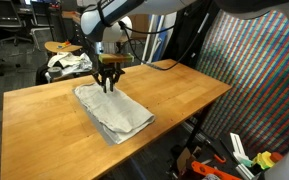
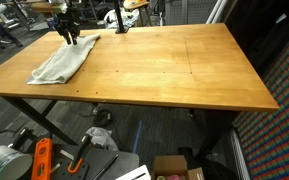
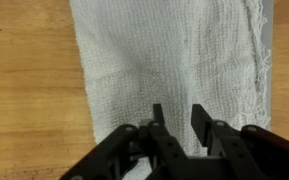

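White arm (image 1: 106, 14) with black two-fingered end effector (image 1: 108, 87).

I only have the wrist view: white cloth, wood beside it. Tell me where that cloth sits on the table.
Observer: The cloth lies at one end of the table, not in the middle.
Operator: Give me its whole shape.
Observer: It is a long, rumpled strip, running slantwise across the tabletop in both exterior views.
Operator: Now say which part the gripper is over.
Observer: The gripper hangs over one end of the strip, fingers pointing straight down. The tips look level with the cloth or just above it, and I cannot tell whether they touch.
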Controlling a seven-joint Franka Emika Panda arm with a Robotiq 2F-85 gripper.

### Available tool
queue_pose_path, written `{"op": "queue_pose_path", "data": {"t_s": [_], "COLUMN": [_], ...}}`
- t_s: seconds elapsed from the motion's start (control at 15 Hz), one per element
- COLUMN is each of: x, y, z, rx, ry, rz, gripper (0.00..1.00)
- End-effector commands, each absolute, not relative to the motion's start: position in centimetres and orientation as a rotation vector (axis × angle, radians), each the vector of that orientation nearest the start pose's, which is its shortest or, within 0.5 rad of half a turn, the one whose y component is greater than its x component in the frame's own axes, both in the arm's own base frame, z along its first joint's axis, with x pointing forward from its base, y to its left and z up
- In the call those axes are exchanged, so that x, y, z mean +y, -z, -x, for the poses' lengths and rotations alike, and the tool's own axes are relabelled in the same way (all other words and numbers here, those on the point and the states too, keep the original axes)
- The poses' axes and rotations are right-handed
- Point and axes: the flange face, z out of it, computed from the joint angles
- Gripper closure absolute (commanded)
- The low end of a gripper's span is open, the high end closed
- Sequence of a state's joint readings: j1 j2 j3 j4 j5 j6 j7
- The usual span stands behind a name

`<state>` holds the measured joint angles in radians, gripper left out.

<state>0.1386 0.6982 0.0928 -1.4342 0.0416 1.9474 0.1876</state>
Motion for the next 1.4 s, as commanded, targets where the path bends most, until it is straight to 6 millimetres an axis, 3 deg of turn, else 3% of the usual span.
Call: {"op": "queue_pose_path", "data": {"t_s": [0.0,0.13,0.27,0.73,1.33], "x": [14.1,13.5,13.4,14.6,12.5], "y": [-27.1,-26.9,-26.1,-23.3,-22.3], "z": [-70.1,-70.1,-69.8,-68.7,-70.7], "rx": [0.016,0.014,-0.001,-0.043,0.132], "ry": [-0.347,-0.390,-0.441,-0.463,-0.342], "rz": [3.035,3.026,3.019,3.018,3.066], "gripper": [0.89,0.92,0.88,0.88,0.88]}}
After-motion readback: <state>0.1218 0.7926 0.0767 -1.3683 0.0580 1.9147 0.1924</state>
